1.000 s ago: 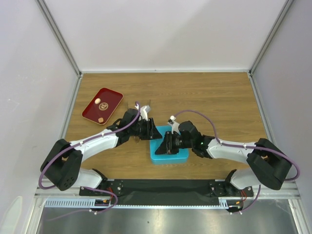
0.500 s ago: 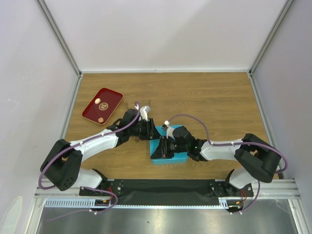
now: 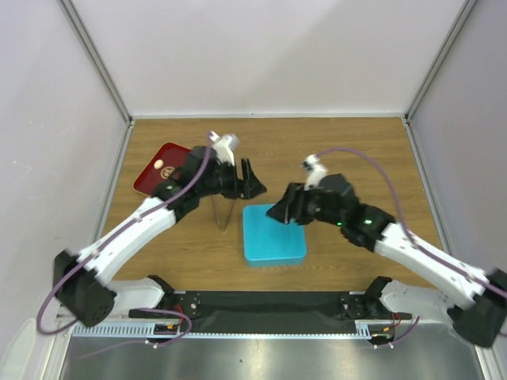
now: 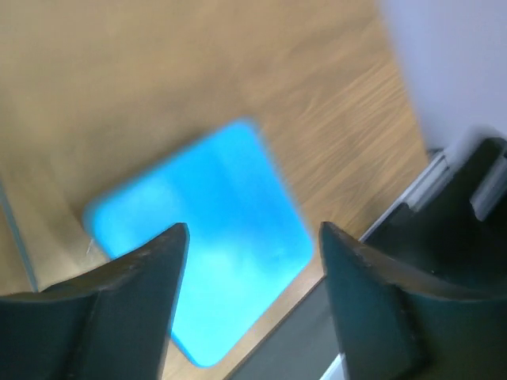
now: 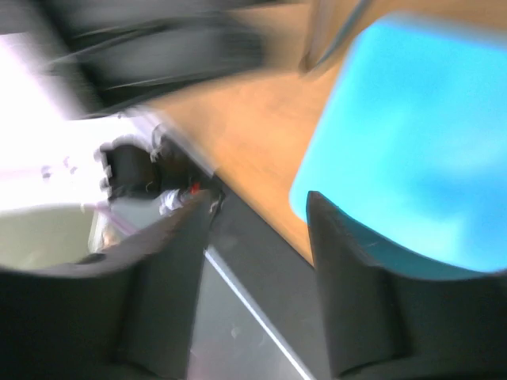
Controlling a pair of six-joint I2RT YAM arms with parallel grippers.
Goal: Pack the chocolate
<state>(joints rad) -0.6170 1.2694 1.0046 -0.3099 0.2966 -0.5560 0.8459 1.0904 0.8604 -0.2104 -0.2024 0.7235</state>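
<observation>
A blue box [image 3: 274, 234] with its lid on lies flat on the wooden table near the front middle; it also fills the left wrist view as the blue box [image 4: 206, 237] and shows as the blue box [image 5: 412, 150] in the right wrist view. One cream chocolate [image 3: 158, 164] lies on the red tray [image 3: 150, 176] at the left. My left gripper [image 3: 252, 182] hangs open above the box's far left corner, nothing between its fingers [image 4: 150, 277]. My right gripper [image 3: 279, 212] is open over the box's far edge, empty, its fingers [image 5: 348, 269] blurred.
Thin metal tongs [image 3: 223, 212] lie on the table just left of the box, under the left arm. The left arm crosses part of the red tray. Grey walls close in the table on three sides. The black base rail [image 3: 269, 302] runs along the near edge.
Both grippers were down on the blue box, the left about half open, the right nearly closed. Both have since opened and lifted away, the left up and back, the right back to the right. The box is still closed.
</observation>
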